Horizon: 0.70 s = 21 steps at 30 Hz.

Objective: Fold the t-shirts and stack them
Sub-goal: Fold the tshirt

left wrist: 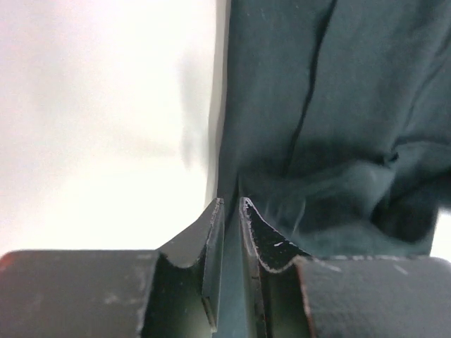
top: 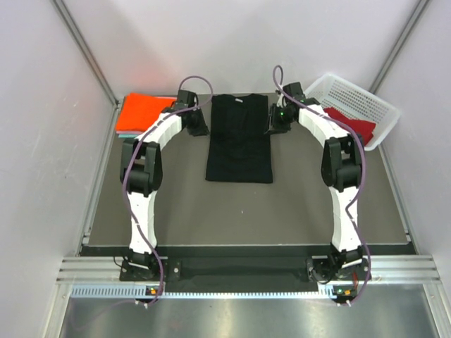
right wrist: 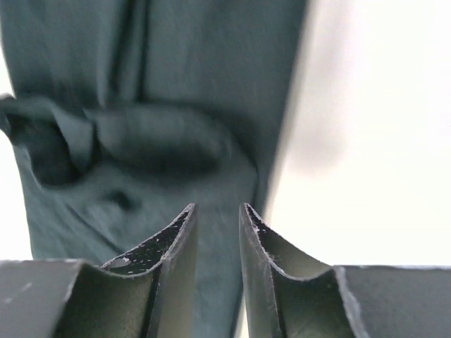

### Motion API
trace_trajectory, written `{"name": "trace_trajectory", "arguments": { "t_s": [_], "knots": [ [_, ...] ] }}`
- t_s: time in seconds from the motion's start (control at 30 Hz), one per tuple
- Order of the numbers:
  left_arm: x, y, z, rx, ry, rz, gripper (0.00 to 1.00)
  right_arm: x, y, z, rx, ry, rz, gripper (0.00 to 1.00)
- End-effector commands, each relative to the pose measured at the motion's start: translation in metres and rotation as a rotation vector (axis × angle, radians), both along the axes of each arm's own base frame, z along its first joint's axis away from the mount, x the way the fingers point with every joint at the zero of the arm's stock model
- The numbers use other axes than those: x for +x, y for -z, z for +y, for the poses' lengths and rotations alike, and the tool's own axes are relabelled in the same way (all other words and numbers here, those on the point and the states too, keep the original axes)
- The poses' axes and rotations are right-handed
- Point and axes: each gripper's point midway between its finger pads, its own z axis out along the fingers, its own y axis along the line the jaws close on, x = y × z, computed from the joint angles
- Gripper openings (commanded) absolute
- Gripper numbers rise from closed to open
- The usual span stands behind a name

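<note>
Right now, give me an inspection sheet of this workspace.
Surface: dark table, no damage seen.
Job's things: black shirt folded into a long strip at centre; orange shirt folded far left, teal edge under it; red shirt in the basket.
Clutter: white basket at far right corner.
Jaws: left jaws nearly closed above the middle of the black shirt's left edge; right jaws narrowly apart above the middle of its right edge, both empty.
Cables: purple cables loop above both wrists.
Surroundings: pale walls; nothing else seen.

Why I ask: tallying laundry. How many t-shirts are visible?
4: black t-shirt mid-table; orange t-shirt far left, pale teal t-shirt peeking beneath; red t-shirt in the basket. More may be hidden.
</note>
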Motion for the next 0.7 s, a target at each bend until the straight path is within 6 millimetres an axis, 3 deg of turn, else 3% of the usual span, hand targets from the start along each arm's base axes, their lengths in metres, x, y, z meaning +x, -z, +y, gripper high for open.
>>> {"name": "trace_trajectory", "arguments": {
  "t_s": [0.0,0.03,0.17,0.37,0.47,0.5,0.53,0.67],
  "knots": [
    [-0.010,-0.056,-0.007,-0.027,0.034,-0.134,0.20,-0.010,-0.039,-0.006,-0.027,0.026,-0.092,0.30],
    [-0.017,-0.055,-0.015,-0.039,0.055,-0.131,0.20,-0.016,-0.046,-0.002,-0.022,0.017,-0.101,0.29],
    [-0.039,-0.043,-0.037,-0.064,0.128,-0.105,0.20,-0.032,-0.037,0.011,-0.011,-0.020,-0.086,0.27],
    [-0.041,-0.010,-0.055,-0.109,0.205,-0.030,0.20,-0.025,-0.015,0.020,-0.011,-0.075,-0.066,0.31],
    [-0.023,-0.010,-0.051,-0.058,0.222,-0.067,0.26,-0.012,-0.009,0.013,-0.055,-0.124,-0.101,0.36],
    [-0.019,0.001,-0.049,-0.038,0.224,-0.055,0.27,-0.011,0.002,0.008,-0.066,-0.145,-0.077,0.37],
    [-0.015,0.003,-0.045,-0.033,0.219,-0.051,0.27,-0.003,-0.006,0.009,-0.057,-0.149,-0.097,0.37],
    [0.011,0.006,-0.037,-0.060,0.193,-0.063,0.27,0.007,-0.005,0.012,-0.041,-0.194,-0.125,0.39]
  ]
}}
